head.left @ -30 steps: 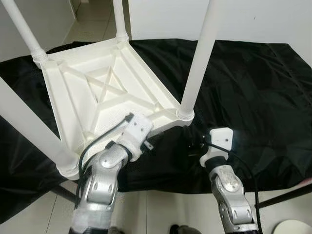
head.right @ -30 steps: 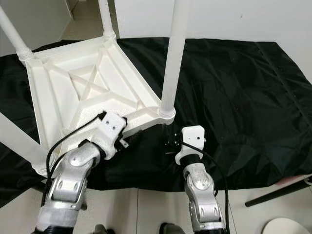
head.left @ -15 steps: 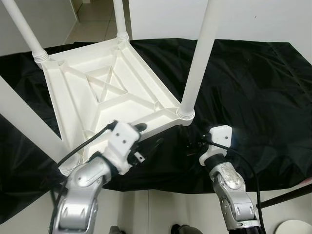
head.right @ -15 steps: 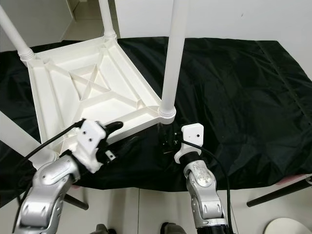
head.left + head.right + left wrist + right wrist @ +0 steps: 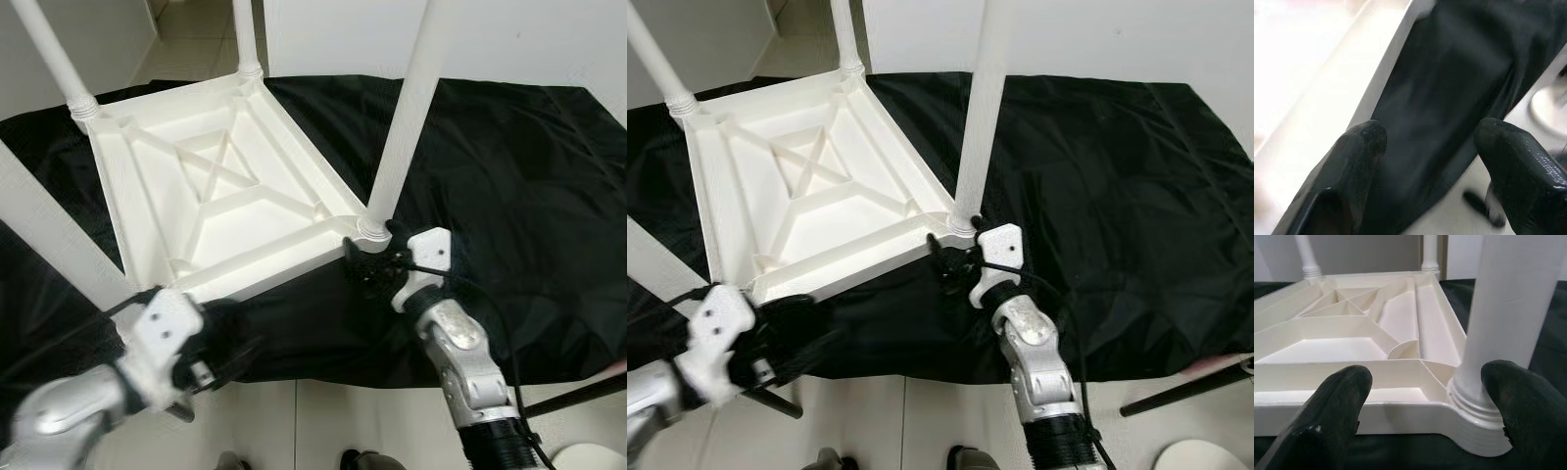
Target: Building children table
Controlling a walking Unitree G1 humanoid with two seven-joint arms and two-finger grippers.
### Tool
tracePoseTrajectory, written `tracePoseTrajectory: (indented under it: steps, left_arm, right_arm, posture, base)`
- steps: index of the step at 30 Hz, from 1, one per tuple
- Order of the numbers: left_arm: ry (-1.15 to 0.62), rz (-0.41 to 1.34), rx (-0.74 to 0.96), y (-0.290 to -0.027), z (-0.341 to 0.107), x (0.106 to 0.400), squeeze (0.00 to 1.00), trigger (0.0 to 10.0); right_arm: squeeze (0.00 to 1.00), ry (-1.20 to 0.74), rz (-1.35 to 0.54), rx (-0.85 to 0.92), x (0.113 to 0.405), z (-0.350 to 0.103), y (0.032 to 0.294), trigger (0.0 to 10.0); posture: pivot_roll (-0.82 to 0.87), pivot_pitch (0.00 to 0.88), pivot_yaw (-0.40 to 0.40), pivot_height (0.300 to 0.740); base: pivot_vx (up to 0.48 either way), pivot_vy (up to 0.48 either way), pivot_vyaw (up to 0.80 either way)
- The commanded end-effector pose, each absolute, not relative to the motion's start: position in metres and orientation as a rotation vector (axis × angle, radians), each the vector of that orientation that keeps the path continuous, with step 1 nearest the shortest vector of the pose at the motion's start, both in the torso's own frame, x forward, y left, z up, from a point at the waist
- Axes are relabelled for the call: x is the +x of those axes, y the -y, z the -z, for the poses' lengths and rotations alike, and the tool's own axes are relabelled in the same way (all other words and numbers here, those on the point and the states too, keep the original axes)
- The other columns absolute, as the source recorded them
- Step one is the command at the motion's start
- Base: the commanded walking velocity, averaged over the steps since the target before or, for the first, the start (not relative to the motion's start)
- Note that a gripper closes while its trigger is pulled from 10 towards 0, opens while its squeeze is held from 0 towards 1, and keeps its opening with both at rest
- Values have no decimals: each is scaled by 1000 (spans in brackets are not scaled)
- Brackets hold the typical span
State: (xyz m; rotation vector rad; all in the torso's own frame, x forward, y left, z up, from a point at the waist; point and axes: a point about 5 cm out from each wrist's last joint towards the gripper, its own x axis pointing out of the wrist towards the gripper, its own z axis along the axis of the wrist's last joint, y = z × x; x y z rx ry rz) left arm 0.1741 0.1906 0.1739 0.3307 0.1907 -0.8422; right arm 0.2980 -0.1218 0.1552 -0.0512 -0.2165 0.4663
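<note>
Table (image 5: pixel 220 186) (upside down, four legs up) on black sheet (image 5: pixel 509 176).

Silver jointed arms, white wrist housings, black cables.

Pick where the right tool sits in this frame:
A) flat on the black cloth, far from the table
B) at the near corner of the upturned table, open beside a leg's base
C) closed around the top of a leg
B: the right tool is open at the white table's near corner, with the leg base between its fingers.
</note>
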Motion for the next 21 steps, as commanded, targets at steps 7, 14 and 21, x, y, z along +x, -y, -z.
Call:
tracePoseTrajectory:
  steps: [7, 14, 21]
  left_arm:
    - [-301, 848, 406, -219, -184, 159, 0, 10000]
    - [-366, 717, 482, -249, -196, 147, 0, 10000]
    - [-431, 472, 563, -297, -211, 134, 0, 10000]
  right_arm:
    - [0, 202, -547, -52, 309, -154, 117, 10000]
    - [0, 183, -612, -63, 314, -153, 113, 10000]
    - [0, 172, -671, -65, 319, -150, 108, 10000]
  posture:
    - [75, 104, -21, 740]
    - [98, 93, -39, 740]
    - [124, 82, -63, 740]
  base:
    - [0, 0, 0]
    - [0, 0, 0]
    - [0, 0, 0]
